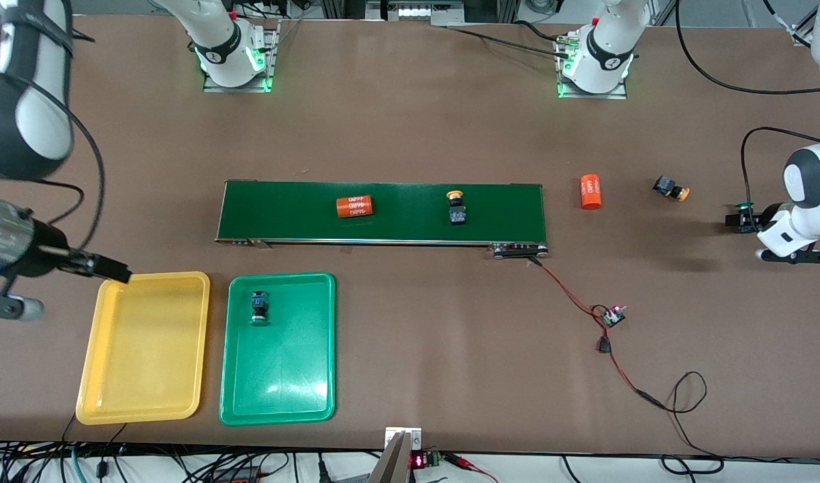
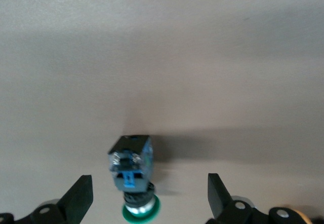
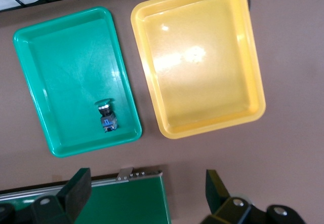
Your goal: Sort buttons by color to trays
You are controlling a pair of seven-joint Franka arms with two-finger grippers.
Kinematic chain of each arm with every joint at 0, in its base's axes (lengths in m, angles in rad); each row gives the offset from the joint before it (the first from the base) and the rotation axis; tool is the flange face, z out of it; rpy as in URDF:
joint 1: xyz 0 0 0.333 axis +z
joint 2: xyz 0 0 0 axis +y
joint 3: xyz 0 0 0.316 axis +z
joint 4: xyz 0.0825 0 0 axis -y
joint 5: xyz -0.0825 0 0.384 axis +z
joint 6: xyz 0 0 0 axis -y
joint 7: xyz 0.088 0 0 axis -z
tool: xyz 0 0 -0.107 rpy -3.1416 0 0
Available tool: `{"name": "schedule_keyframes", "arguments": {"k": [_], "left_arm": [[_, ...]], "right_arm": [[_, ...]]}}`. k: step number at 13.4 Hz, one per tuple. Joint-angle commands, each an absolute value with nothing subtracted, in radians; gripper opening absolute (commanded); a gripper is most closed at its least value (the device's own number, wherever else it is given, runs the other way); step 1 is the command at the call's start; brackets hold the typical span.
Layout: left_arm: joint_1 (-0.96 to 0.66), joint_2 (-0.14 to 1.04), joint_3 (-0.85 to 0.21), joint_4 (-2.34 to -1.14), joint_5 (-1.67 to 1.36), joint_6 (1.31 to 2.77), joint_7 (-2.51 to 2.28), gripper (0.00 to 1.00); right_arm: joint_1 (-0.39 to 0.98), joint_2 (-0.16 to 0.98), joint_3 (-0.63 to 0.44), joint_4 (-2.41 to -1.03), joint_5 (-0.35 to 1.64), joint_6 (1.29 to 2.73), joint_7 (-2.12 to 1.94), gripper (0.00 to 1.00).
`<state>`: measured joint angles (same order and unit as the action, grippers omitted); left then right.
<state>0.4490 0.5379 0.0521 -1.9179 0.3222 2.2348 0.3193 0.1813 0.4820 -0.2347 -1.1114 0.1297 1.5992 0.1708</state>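
Clearly the left gripper [image 2: 147,198] is set up for a pick: in its wrist view the two fingers stand wide apart with a green button [image 2: 132,176] lying on its side between them, touching neither. In the front view this gripper [image 1: 742,219] sits low at the far right edge of the frame, the button [image 1: 743,205] just at its tip.

These switches look small, light and rigid: a blocky black-and-blue body with a round cap. The cap is smooth and rounded, so it would likely slip; the flat sides of the body are the better place to pinch. Lying on its side, it may roll or skid on the bare table if one finger touches first.

A second green button [image 1: 259,307] already lies in the green tray [image 1: 316,376], lower left of centre. The yellow tray [image 1: 94,376] beside it, at lower left, holds nothing. One yellow button [image 1: 456,206] rests on the belt [image 1: 282,211] in mid-frame, near an orange cylinder [image 1: 354,206]. Another yellow button [image 1: 671,188] lies on the table at right, past a second cylinder [image 1: 590,191].

The right gripper [image 3: 147,196] hangs with fingers spread wide and empty over the belt's end by the trays; in the front view it [image 1: 115,270] shows at the left edge, and that arm is moving.
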Motion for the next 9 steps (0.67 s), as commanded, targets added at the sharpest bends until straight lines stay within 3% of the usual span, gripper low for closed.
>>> {"name": "schedule_keyframes", "arguments": {"k": [1, 2, 3, 4, 5, 7, 9], "left_arm": [[0.449, 0.566, 0.077, -1.921, 0.342, 2.287, 0.379, 1.00], [0.454, 0.571, 0.077, -1.922, 0.342, 2.290, 0.380, 0.85], [0.454, 0.572, 0.077, -1.922, 0.342, 2.284, 0.383, 0.56], [0.454, 0.572, 0.077, -1.922, 0.342, 2.280, 0.383, 0.36], [0.454, 0.572, 0.077, -1.922, 0.339, 2.279, 0.380, 0.22], [0.453, 0.565, 0.077, -1.919, 0.334, 2.269, 0.376, 0.09], [0.440, 0.525, 0.061, -1.896, 0.324, 2.182, 0.371, 0.08]], "right_arm": [[0.184, 0.425, -0.247, -1.137, 0.112, 1.557, 0.183, 1.00], [0.183, 0.423, -0.247, -1.135, 0.091, 1.533, 0.166, 1.00], [0.183, 0.422, -0.245, -1.135, 0.063, 1.531, 0.106, 1.00], [0.184, 0.420, -0.245, -1.137, 0.061, 1.520, 0.066, 1.00], [0.184, 0.420, -0.245, -1.135, 0.061, 1.505, 0.060, 1.00], [0.183, 0.419, -0.245, -1.135, 0.063, 1.503, 0.060, 1.00], [0.187, 0.420, -0.244, -1.144, 0.067, 1.505, 0.066, 1.00]]}}
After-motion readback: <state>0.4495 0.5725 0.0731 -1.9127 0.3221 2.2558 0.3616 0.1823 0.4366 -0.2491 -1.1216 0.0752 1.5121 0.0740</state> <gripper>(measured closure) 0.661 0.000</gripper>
